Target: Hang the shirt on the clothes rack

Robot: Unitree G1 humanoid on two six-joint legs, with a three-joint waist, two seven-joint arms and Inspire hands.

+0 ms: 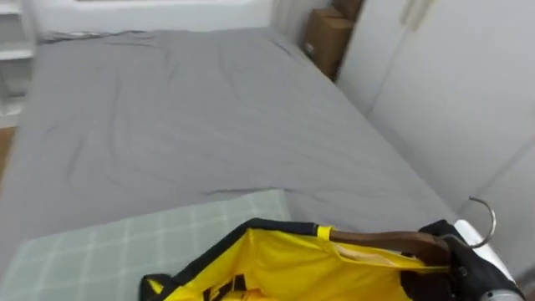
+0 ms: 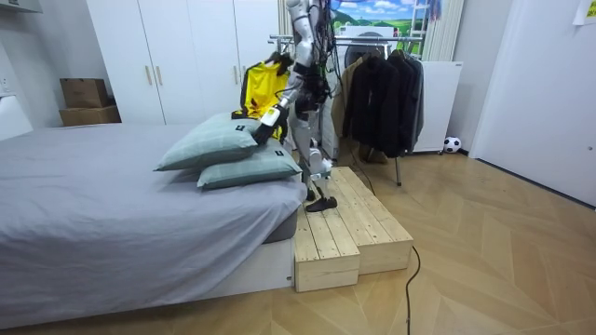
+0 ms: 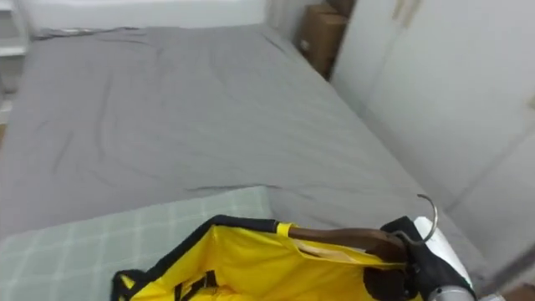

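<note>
The right hand (image 1: 458,257) has its fingers curled round the neck of the brown wooden hanger with a metal hook (image 1: 376,242), just below the hook. The yellow fabric jacket with black trim (image 1: 284,269) drapes from the hanger to that hand's left, above a pale green checked pillow (image 1: 117,242), and the left hand (image 2: 270,118) hangs lower. The jacket looks light, soft and prone to swing, so the stiff hanger's neck seems the sound hold, leaving the hook free.

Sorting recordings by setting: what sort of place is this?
Most likely a bedroom: a grey bed with pillows, white wardrobes, and dark garments hanging nearby.
</note>
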